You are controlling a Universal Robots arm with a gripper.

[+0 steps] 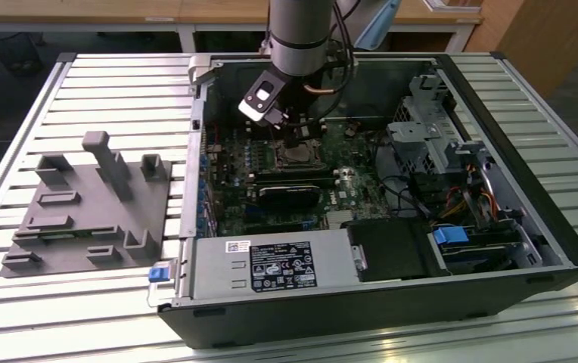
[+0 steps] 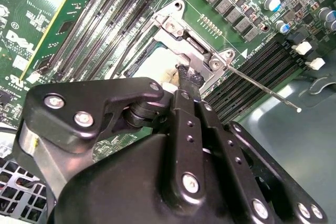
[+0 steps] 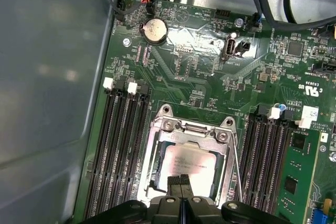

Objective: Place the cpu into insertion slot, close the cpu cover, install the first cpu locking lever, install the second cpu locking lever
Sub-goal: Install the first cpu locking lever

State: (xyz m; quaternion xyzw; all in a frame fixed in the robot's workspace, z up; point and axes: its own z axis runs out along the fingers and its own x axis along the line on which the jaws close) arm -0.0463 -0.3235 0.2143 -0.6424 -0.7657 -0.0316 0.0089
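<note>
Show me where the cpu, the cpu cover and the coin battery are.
cpu (image 3: pixel 194 162), first wrist view, middle of its metal top.
cpu cover (image 3: pixel 151 158), first wrist view, one bar of its silvery frame.
coin battery (image 3: pixel 154 29), first wrist view, centre of its round face.

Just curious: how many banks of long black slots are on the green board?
2. One bank lies on one side of the socket, the other opposite; the hand may hide more.

The cpu (image 3: pixel 192 163) lies inside the insertion slot (image 3: pixel 155 181).
</note>
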